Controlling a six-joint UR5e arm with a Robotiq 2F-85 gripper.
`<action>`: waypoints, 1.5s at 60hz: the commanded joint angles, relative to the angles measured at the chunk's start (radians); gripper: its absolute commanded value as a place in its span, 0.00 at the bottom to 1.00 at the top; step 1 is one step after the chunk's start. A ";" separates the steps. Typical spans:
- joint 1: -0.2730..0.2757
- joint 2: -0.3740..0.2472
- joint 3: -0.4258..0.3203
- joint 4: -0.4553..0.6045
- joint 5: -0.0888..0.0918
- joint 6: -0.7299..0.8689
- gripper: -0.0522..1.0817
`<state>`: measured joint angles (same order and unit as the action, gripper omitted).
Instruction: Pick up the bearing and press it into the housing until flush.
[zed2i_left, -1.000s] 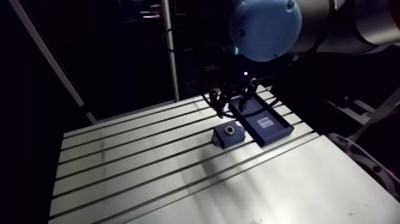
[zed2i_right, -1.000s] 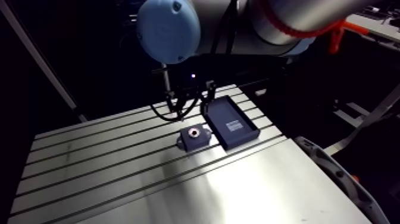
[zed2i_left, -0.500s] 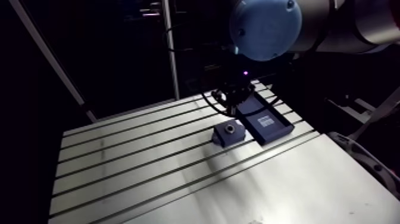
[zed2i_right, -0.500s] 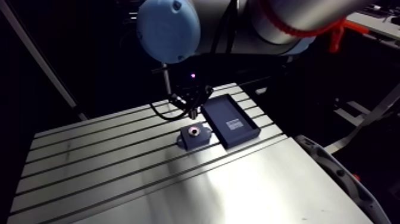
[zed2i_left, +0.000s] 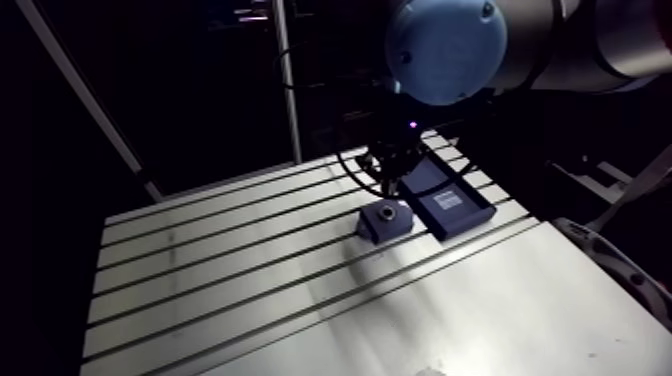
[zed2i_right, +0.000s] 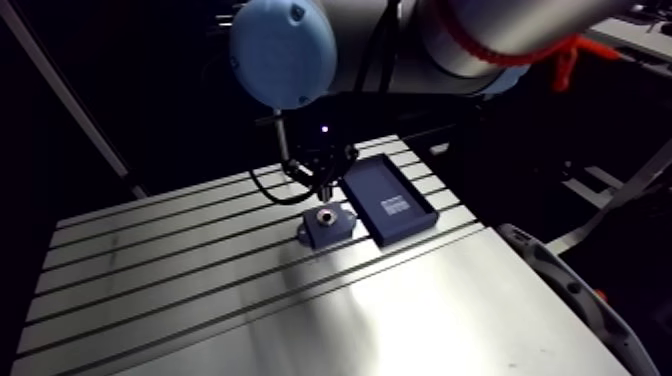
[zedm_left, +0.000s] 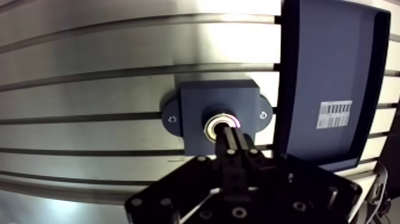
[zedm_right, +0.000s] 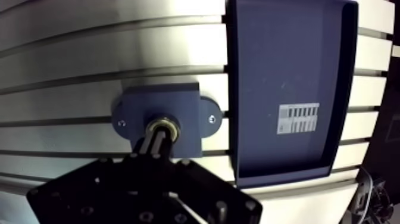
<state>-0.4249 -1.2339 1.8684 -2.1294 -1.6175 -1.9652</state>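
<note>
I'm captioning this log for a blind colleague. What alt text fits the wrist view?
The black two-finger gripper, shut, has its tips at a shiny metal bearing ring in the bore of a dark blue housing block with two screw ears. The block rests on the slotted aluminium table, beside a dark blue tray bearing a white barcode label.

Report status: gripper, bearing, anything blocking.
Gripper shut, tips at the bearing. That bearing sits in the housing bore; flushness unclear. Only a tray beside housing, nothing blocking.
</note>
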 joint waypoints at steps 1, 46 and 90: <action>0.001 0.007 0.007 -0.005 0.000 -0.004 0.98; 0.000 0.023 0.038 -0.056 -0.002 -0.015 0.98; -0.002 0.037 0.045 -0.059 -0.002 -0.021 0.98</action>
<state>-0.4264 -1.1995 1.9121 -2.1870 -1.6191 -1.9852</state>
